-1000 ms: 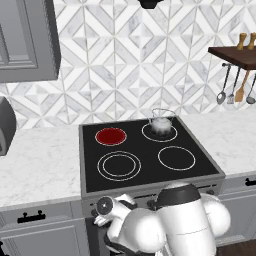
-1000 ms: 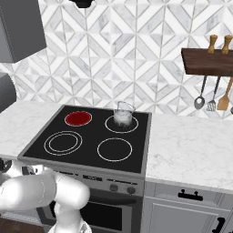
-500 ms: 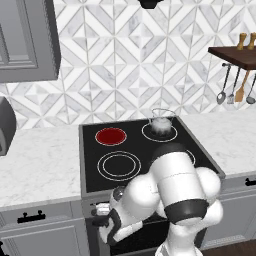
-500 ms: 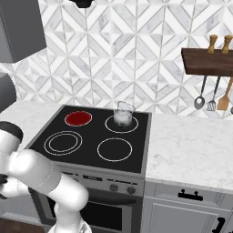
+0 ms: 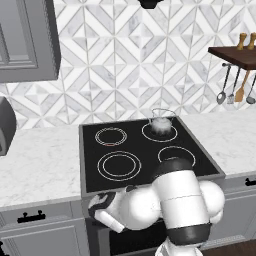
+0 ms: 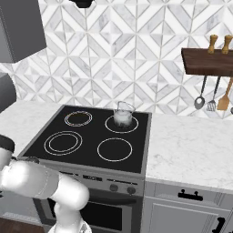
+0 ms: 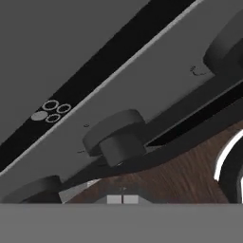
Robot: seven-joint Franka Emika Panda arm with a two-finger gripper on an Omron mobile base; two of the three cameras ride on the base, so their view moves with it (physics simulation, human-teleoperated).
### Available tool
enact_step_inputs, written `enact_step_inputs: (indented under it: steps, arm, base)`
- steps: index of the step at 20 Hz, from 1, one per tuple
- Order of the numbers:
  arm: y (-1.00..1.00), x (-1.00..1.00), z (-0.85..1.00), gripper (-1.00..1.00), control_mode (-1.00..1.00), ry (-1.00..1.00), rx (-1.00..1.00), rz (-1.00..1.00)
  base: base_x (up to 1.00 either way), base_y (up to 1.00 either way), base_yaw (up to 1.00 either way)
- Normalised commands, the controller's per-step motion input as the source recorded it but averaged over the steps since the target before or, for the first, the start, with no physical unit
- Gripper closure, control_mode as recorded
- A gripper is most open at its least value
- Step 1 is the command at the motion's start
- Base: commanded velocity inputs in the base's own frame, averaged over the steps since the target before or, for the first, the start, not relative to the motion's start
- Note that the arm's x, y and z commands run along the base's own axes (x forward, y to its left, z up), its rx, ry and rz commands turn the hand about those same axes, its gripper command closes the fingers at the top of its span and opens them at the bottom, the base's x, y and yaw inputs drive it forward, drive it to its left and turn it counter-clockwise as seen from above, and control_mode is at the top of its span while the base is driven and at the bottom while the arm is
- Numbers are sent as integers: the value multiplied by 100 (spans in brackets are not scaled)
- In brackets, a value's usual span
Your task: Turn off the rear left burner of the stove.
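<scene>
Gripper (image 5: 95, 210) at the grey steel stove (image 5: 145, 150) front beside a round dark knob (image 7: 116, 137); jaw state unclear.

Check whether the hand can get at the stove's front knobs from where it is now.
Probably yes. The hand sits low at the left end of the stove front, and its own view shows a dark knob close ahead with nothing between. Whether that knob governs the rear left burner cannot be told.
</scene>
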Motion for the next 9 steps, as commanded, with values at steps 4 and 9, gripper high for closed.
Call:
enact_step_inputs:
  steps: [4, 9]
  arm:
    - [-4, -4, -6, 100, -100, -8, 15, -21]
    - [0, 0, 0, 100, -100, 0, 0, 0]
  base:
    - [0, 0, 0]
    - [0, 0, 0]
